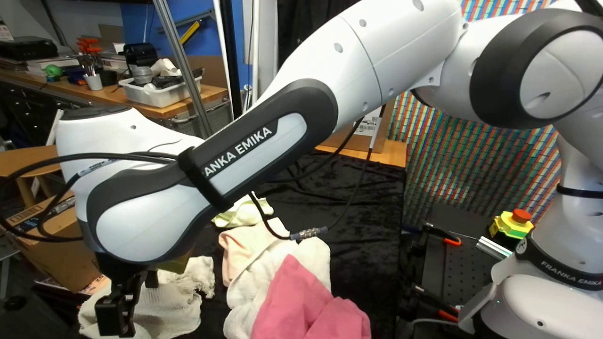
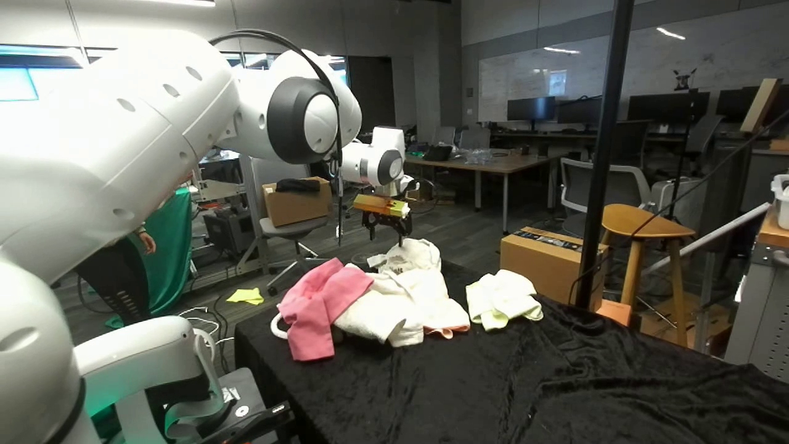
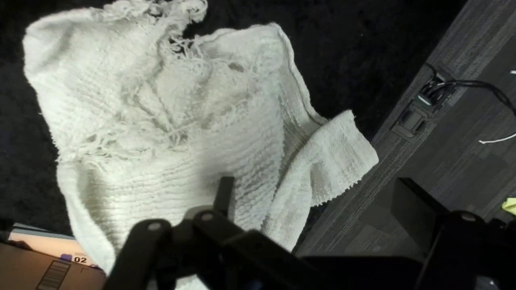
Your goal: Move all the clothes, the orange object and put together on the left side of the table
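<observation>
A white frayed cloth (image 3: 161,133) lies crumpled at the end of the black-covered table (image 2: 493,394). Above it my gripper (image 3: 316,193) is open and empty; in the wrist view, one finger (image 3: 224,197) shows over the cloth, the other against the floor beyond the table edge. Beside this cloth, a bright pink cloth (image 1: 306,301) rests partly on a white one (image 1: 254,282), with a pale pink piece (image 1: 242,245) adjoining. Slightly apart is a cream-yellow cloth (image 2: 502,299). Both exterior views show this group of cloths. An orange object can be made out by the stool in one exterior view.
Past the table edge stand a cardboard box (image 2: 542,262), a black pole (image 2: 604,154) and a wooden stool (image 2: 647,222). A yellow cloth (image 2: 245,296) lies on the floor. By the robot base sits a yellow knob with a red top (image 1: 511,226).
</observation>
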Motion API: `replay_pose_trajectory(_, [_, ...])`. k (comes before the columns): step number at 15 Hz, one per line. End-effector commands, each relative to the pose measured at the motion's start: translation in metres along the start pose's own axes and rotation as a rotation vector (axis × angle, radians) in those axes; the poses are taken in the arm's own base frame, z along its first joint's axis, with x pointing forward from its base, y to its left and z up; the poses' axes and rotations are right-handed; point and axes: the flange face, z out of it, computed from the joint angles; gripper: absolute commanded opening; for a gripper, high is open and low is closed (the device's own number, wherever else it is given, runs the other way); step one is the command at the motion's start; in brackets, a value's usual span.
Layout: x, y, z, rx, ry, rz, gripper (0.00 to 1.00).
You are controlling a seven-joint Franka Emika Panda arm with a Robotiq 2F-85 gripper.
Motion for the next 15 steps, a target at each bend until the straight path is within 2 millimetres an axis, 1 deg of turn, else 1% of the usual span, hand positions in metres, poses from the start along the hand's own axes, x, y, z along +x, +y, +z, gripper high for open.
replay_pose_trajectory(1, [0.016,0.000,0.005,-0.003,0.051,0.039,1.00])
replay_pose_trajectory(3, [0.017,0.001,0.008,-0.005,0.059,0.047,1.00])
replay_pose_trajectory(12, [0.015,0.024,0.026,-0.065,0.105,0.051,1.00])
replay_pose_trajectory(15, [0.011,0.029,0.037,-0.089,0.083,0.043,1.00])
